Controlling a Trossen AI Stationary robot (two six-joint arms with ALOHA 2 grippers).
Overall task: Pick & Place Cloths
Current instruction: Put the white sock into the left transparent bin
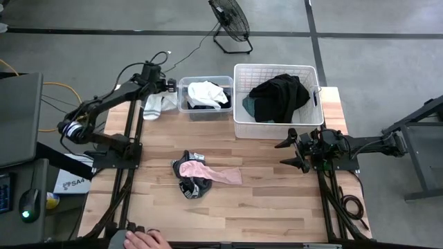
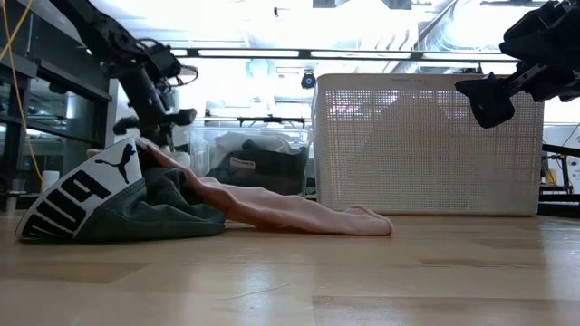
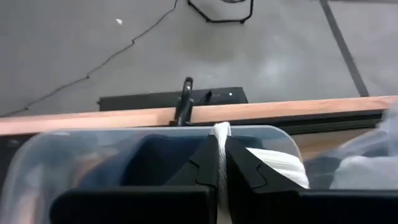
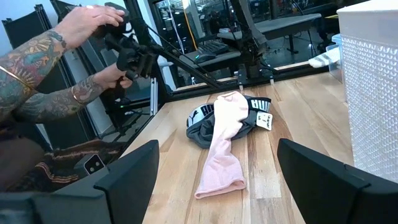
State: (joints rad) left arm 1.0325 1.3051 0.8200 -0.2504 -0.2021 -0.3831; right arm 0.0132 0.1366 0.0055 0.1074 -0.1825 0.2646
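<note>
White fabric sits pinched between the fingers of the left gripper (image 3: 221, 163), which is clenched on a white cloth (image 1: 154, 105) just to the left of the clear plastic bin (image 1: 185, 88), at the far side of the wooden table (image 1: 270, 207). In the overhead view this garment hangs from the gripper just outside the bin, under the left arm's wrist; the wrist view shows a thin fold of it squeezed tight between the two dark pads, a grip that looks set for lifting it toward a container.

Inside the same bin lies a second white cloth (image 1: 208, 93) on top of dark fabric. The white slatted basket (image 1: 277, 128) beside it holds a heap of black cloths (image 1: 280, 95) with a teal edge showing, which suggests sorting is well under way.

Two garments remain loose at mid-table: a pink cloth (image 1: 211, 173) stretched flat, its one end lying over a dark cloth with a lettered waistband (image 1: 192, 187). They are touching and will probably need separate picks.

The right gripper (image 1: 296, 152) waits above the table's right side, just in front of the basket, jaws spread wide and holding nothing.

At the table's near edge a person's hand (image 1: 149, 241) rests on a control handle; tattooed arms appear in the right wrist view.
</note>
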